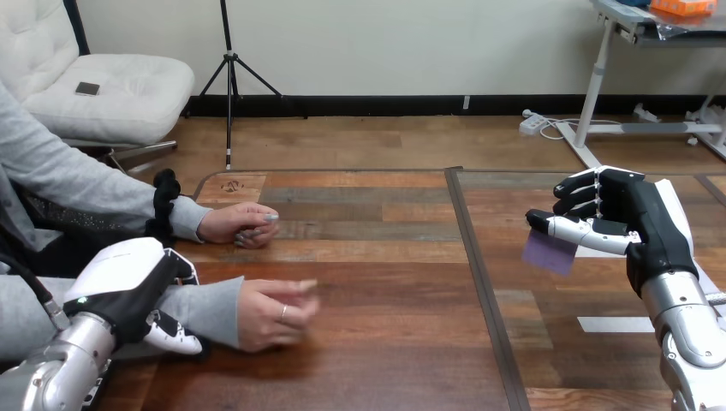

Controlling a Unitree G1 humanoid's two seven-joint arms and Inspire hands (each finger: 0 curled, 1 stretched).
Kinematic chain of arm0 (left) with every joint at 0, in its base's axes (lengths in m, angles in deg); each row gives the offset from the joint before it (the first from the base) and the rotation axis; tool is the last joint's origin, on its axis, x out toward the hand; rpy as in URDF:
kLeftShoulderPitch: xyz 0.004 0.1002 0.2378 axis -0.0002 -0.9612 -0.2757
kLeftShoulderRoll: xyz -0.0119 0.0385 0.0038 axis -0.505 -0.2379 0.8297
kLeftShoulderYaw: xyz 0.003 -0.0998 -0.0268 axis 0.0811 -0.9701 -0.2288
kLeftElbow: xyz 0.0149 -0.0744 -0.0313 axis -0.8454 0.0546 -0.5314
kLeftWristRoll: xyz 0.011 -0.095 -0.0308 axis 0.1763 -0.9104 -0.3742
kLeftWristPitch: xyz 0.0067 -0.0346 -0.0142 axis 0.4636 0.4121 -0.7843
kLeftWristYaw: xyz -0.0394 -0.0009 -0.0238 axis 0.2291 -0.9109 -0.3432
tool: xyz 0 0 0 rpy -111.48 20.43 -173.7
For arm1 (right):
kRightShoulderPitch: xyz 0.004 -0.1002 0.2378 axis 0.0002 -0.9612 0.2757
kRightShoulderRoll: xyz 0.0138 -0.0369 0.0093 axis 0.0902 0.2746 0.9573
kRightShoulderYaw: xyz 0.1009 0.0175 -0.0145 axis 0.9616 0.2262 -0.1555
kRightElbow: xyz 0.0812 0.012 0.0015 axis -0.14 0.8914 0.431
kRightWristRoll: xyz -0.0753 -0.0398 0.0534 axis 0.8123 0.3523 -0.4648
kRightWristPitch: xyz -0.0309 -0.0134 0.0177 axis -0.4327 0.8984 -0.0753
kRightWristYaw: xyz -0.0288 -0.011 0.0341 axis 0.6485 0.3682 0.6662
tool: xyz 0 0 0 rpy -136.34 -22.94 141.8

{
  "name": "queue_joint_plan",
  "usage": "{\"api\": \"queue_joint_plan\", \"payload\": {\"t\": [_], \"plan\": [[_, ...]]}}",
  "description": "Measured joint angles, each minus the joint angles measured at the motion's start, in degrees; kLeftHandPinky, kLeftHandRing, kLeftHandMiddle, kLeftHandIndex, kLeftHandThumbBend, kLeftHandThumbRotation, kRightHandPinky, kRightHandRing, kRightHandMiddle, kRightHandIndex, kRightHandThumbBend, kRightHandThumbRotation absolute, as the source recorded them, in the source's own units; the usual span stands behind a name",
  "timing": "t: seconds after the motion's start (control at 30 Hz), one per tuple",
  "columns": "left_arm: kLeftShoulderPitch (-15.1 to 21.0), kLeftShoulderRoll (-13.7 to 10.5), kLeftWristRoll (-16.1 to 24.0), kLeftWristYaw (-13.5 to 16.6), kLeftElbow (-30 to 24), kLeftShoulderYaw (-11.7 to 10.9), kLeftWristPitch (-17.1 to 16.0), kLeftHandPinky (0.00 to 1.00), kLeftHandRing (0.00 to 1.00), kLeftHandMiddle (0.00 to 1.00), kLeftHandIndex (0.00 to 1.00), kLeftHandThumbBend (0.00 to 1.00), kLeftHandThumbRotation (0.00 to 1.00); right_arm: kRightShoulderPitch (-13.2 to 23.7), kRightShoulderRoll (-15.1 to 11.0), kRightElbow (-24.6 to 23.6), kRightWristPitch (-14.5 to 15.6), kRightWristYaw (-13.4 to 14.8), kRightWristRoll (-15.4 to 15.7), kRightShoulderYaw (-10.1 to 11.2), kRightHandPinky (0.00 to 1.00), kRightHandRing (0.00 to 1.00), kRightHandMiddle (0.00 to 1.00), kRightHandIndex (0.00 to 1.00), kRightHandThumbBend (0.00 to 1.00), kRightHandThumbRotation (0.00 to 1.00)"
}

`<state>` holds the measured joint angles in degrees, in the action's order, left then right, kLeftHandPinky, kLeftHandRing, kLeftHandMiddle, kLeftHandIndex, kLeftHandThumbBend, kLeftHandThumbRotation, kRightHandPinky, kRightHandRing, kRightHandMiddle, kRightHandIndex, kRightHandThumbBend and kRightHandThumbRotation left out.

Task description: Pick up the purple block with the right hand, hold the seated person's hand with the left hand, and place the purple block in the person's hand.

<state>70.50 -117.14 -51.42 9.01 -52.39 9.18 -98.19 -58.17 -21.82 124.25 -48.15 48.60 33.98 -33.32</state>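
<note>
At lower left of frame I am seeing the left hand (128,278) curling round the person's forearm (210,310), I judge to steady the person's nearer hand (274,315) as a target. Right of centre, the right hand (638,218) is pinching the purple block (550,252) clear of the table (385,342), well apart from that target.

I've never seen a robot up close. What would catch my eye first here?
At the right, the robot's right hand pinches a purple block in the air above the wooden table. At the lower left, its left hand curls round the person's forearm, just behind the person's nearer hand, which is moving, loosely closed, over the table.
</note>
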Motion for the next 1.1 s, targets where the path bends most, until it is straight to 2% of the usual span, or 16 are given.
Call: {"api": "queue_joint_plan", "payload": {"t": [0.67,1.1], "plan": [[-2.3,0.0,-2.9,-0.5,-6.9,-0.8,0.7,0.15,0.22,0.32,0.36,0.67,0.0,0.0,0.8,-0.2,-0.1,1.2,0.2,0.0,0.37,0.39,0.45,0.44,0.85,0.0],[-3.5,0.8,-4.3,-0.4,-11.3,-2.3,0.7,0.14,0.21,0.31,0.35,0.66,0.0,-0.2,3.3,-2.1,0.0,1.3,-0.2,0.1,0.37,0.4,0.45,0.44,0.85,0.0]]}}
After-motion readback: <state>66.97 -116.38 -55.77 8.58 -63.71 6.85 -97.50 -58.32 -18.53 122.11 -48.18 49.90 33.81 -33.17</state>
